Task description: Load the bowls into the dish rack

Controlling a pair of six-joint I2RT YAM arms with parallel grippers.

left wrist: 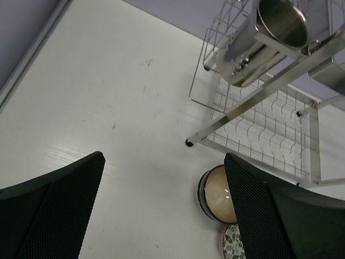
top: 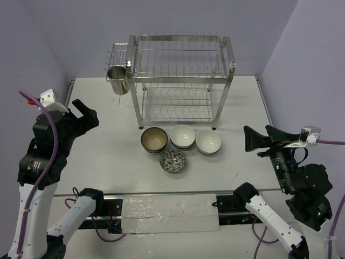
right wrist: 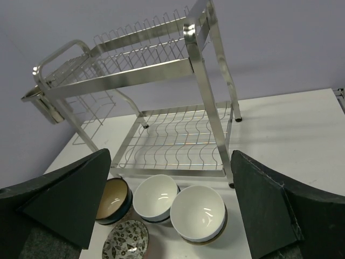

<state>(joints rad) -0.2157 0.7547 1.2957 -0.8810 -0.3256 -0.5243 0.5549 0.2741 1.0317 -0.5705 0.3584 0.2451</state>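
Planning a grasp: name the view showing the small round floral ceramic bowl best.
Top external: the small floral bowl sits whole and unblocked. Right wrist crops its near edge; left wrist shows a sliver.

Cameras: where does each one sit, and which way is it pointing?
Top external: above and behind the robot, looking down at dish rack and bowls; both arms, left tool, right tool show.
Left wrist: on left arm, aimed down at the rack's end with the steel cup; own fingers.
Right wrist: low, facing rack's front over the bowls; own fingers.
Both wrists share the brown-inside bowl.
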